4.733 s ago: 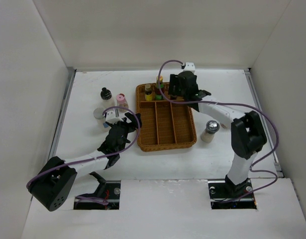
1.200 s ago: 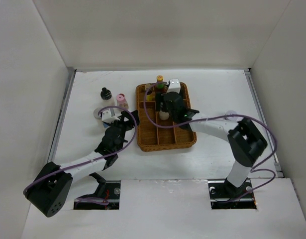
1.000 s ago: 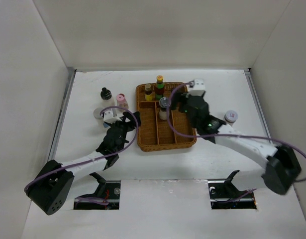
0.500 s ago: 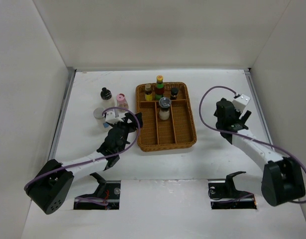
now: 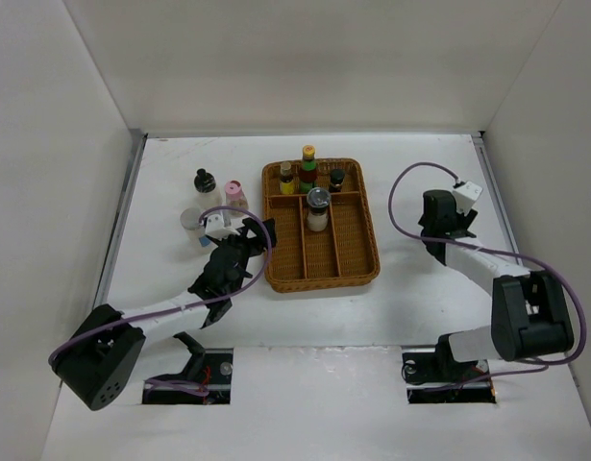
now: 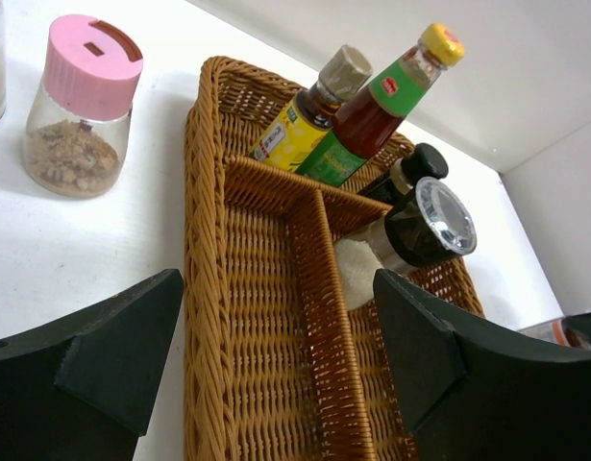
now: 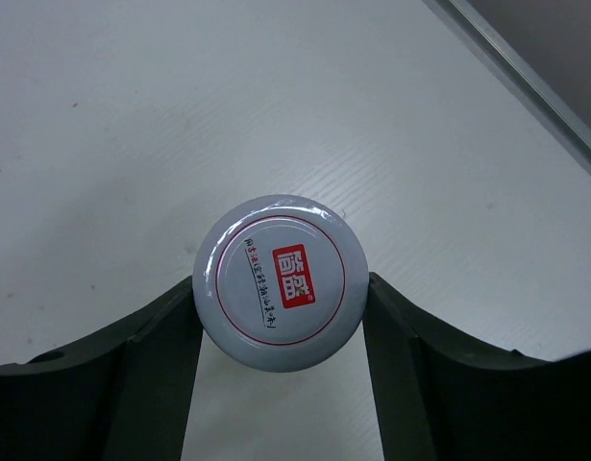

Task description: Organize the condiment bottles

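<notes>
From above we see a white table (image 5: 430, 163) with a brown wicker tray (image 5: 351, 245) at its middle, split into one cross compartment at the far end and three long ones. In the far compartment stand a grey-capped bottle (image 5: 287, 177) with a yellow label, a yellow-capped bottle (image 5: 307, 161) of red sauce and a black-capped bottle (image 5: 336, 178), close together; a silver-lidded jar (image 5: 318, 207) stands at the far end of the middle long compartment.

Left of the tray, on the table, stand three more: a black-topped bottle (image 5: 205, 184) farthest back; a pink-capped jar (image 5: 235, 194) of brown granules just beside it, nearer the tray; and a clear jar (image 5: 191, 223) nearer the arms. The left gripper (image 5: 257, 230) lies between this group and the tray's left wall, pointed at the tray, its fingers spread wide with nothing between them.

The right gripper (image 7: 281, 309) is well to the right of the tray, near the table's right edge, pointing down over a white-capped jar (image 7: 281, 295) that stands on the table; the round cap bears a thin red ring and a red square mark. One finger stands on each side of the cap, their inner edges meeting its rim in the wrist view; we cannot tell whether they press on it or only bracket it. From above, the gripper hides this jar.
</notes>
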`<action>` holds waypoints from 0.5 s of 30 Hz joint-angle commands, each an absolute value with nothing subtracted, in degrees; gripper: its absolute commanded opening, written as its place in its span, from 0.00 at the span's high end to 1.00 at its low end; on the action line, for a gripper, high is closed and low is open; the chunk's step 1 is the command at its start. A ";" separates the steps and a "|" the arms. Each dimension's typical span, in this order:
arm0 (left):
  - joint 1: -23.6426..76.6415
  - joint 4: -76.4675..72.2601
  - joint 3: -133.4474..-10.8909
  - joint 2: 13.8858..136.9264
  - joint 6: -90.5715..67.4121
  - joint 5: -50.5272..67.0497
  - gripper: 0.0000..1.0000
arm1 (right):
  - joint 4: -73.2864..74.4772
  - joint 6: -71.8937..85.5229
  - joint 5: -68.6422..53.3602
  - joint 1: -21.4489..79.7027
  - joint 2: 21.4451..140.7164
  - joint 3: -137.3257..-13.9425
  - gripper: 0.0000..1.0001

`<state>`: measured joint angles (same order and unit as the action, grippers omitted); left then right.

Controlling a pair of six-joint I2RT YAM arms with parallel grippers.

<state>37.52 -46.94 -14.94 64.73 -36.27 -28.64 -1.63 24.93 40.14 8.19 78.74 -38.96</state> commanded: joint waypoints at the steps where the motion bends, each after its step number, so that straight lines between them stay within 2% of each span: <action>1: 37.66 -49.39 -16.08 64.95 -36.65 -27.95 0.20 | -8.87 24.61 39.72 7.69 80.33 -41.57 0.42; 4: 37.31 -49.48 -16.00 64.86 -36.56 -27.95 0.20 | -12.65 24.43 40.17 8.30 77.79 -39.91 0.55; 6: 37.13 -49.48 -15.82 64.78 -36.56 -27.95 0.20 | -13.62 23.39 40.25 10.84 74.64 -39.64 0.58; 10: 37.13 -49.75 -15.91 65.39 -36.47 -27.95 0.20 | -13.89 19.08 39.91 18.48 67.69 -41.74 0.58; 15: 37.48 -49.75 -16.43 66.27 -36.30 -27.95 0.20 | -14.06 16.79 33.76 27.45 68.37 -47.71 0.57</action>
<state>37.52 -46.98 -14.96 65.67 -36.25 -28.38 -5.26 18.79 36.77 24.10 69.08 -41.89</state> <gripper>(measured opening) 0.797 0.700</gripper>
